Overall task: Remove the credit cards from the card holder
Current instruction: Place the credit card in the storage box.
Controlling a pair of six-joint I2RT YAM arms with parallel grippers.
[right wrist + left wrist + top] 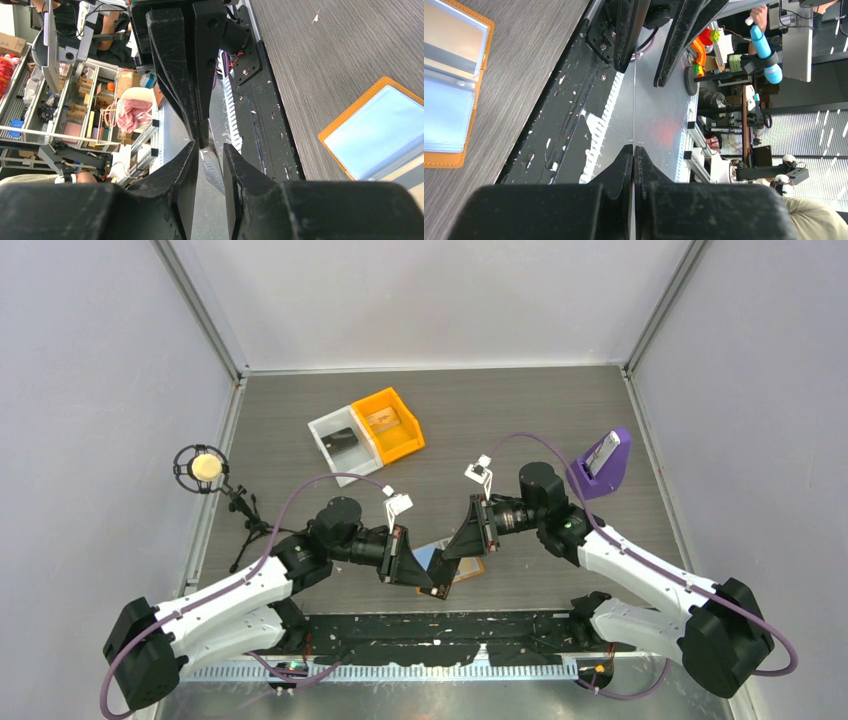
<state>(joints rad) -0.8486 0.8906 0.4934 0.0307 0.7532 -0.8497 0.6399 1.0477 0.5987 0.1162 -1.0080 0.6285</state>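
- The left hand (634,148) is clenched on a thin card (634,100), seen edge-on and held in the air near the front edge of the worktop (320,50).
- The right hand (210,146) faces it, its fingers parted on either side of the card's far end and not pinching it.
- The card holder (380,127) lies open and flat on the worktop with its light blue pockets up, just beside both hands.

Counter (520,410): orange bin (392,425) at far side, touching a clear bin (338,445) holding a dark item. Purple wedge stand (603,465) at right, carrying a flat device. Yellow ball (206,466) in a black ring beyond left edge.
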